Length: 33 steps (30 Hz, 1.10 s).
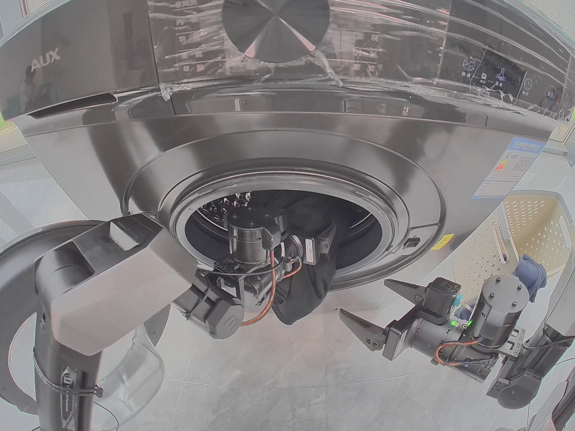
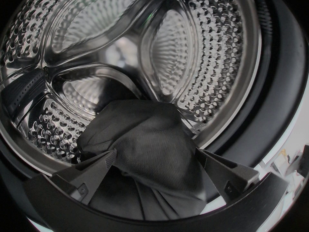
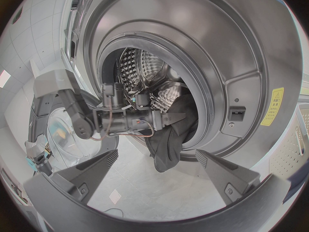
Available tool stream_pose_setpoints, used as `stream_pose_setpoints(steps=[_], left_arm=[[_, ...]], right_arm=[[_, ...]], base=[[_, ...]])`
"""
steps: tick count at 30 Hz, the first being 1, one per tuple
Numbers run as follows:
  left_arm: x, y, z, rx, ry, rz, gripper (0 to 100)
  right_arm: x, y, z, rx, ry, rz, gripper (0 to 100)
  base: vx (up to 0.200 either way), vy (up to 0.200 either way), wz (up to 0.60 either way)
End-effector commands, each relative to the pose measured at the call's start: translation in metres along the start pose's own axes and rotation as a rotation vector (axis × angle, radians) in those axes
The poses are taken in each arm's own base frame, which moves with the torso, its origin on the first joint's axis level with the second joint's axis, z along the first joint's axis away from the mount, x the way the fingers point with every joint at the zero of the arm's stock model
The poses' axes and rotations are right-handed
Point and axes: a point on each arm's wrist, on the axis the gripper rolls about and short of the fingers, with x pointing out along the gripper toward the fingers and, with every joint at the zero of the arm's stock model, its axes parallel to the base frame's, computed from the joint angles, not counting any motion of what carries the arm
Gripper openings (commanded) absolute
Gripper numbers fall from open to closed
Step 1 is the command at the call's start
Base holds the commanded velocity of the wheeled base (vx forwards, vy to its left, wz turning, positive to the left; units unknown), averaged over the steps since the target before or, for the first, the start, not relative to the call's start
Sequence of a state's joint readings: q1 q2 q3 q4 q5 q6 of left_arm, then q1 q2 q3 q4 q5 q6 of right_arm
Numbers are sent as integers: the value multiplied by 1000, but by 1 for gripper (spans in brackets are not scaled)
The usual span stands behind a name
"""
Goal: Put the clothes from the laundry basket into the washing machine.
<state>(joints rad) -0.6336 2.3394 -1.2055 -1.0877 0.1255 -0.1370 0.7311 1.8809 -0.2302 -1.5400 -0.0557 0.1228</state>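
Left gripper [image 2: 154,151]: I'm holding it wide so garment [image 2: 145,126] drops into drum [image 2: 206,49].
Right gripper [image 1: 363,297]: I'm parking it wide, empty, lower right.

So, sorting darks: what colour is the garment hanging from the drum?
The garment is black; left wrist view.

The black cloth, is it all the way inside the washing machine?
Only partly. One end of the black cloth lies in the drum; the other end hangs out over the door rim toward the floor.
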Motion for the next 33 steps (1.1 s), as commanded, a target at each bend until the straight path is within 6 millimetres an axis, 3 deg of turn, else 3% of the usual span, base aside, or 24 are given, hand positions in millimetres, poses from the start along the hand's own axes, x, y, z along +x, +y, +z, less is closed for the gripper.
stream_pose_setpoints(steps=[1, 4, 5, 9, 17, 24, 31, 32, 33], left_arm=[[31, 23, -36, 6, 28, 68, 100], [34, 24, -35, 7, 40, 69, 100], [35, 23, -34, 7, 38, 69, 0], [47, 22, -22, -2, 4, 69, 0], [93, 43, -7, -35, -209, 167, 0], [99, 56, 22, -48, -330, 188, 0], [98, 50, 24, -52, -337, 176, 0], [98, 49, 25, -52, -337, 174, 100], [98, 47, 25, -56, -337, 172, 100]], right_arm=[[1, 0, 0, 1, 0, 1, 100], [2, 1, 0, 1, -1, 3, 100], [2, 1, 0, 1, -3, 3, 100], [2, 1, 0, 1, -3, 3, 100], [3, 1, 2, 3, -11, 4, 100], [4, 1, 1, 3, -9, 5, 100], [5, 1, 0, 8, -6, 5, 100], [5, 1, 0, 8, -6, 5, 100], [5, 1, 0, 8, -6, 3, 100]], base=[[0, 0, 0], [0, 0, 0], [0, 0, 0], [0, 0, 0], [0, 0, 0], [0, 0, 0], [0, 0, 0], [0, 0, 0], [0, 0, 0]])
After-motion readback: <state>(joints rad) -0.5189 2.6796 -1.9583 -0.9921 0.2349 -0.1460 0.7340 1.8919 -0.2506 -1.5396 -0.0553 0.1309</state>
